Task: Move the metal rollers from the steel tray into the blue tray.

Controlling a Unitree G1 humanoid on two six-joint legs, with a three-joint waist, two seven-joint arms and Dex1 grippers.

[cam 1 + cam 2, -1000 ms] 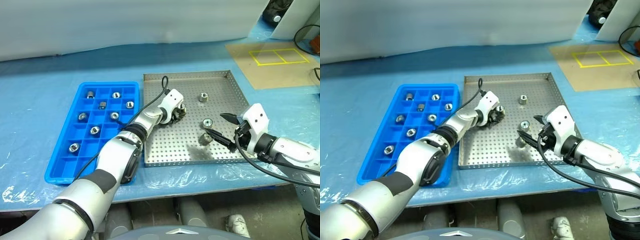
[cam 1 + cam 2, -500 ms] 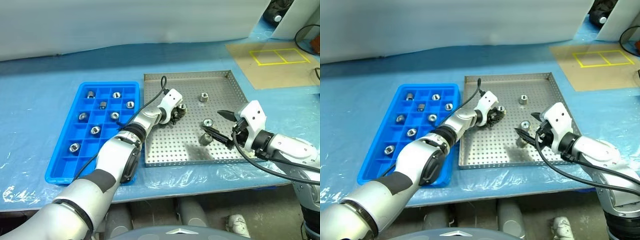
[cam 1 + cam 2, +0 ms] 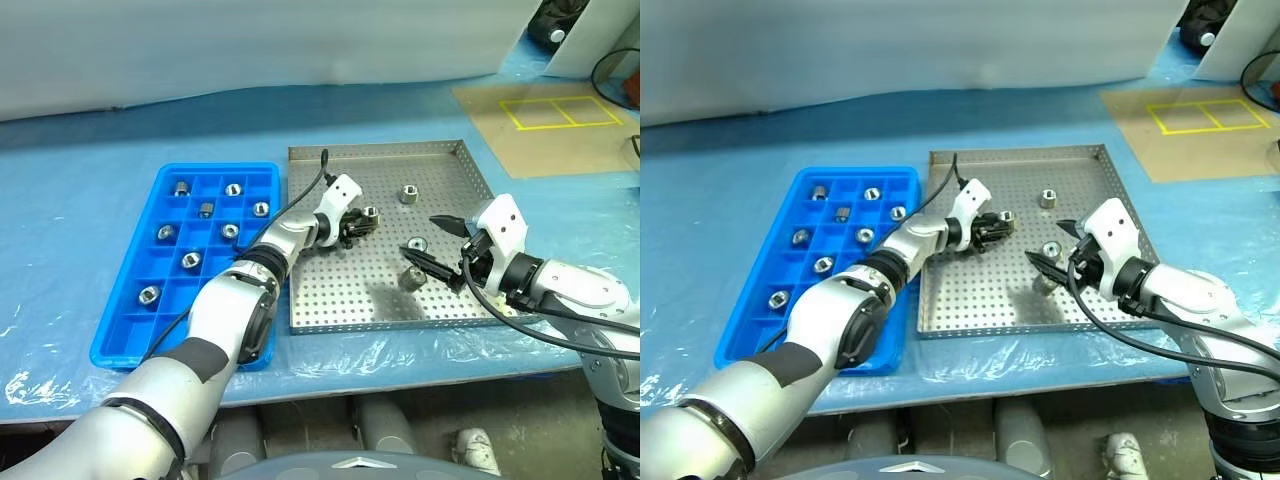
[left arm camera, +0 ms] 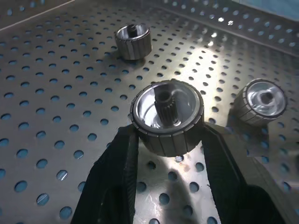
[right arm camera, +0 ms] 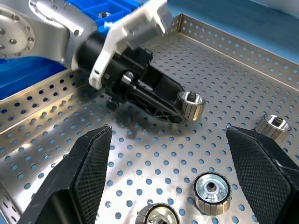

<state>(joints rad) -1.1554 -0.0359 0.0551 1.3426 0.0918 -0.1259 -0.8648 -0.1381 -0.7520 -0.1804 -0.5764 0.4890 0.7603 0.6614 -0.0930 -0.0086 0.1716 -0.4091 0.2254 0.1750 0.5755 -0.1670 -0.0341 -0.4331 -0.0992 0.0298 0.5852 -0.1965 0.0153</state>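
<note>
Gripping one roller (image 4: 167, 122) above the steel tray (image 3: 340, 300), the left gripper (image 3: 366, 220) is clenching its jaws; the right gripper (image 3: 436, 243) (jaws spread wide) is hovering beside.

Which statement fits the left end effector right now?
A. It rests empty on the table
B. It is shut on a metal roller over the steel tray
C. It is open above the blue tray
B: the left end effector grips a metal roller between its fingers above the steel tray.

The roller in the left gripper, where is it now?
In the head views, that roller is pinched above the middle of the steel tray, left of three loose rollers.
</note>
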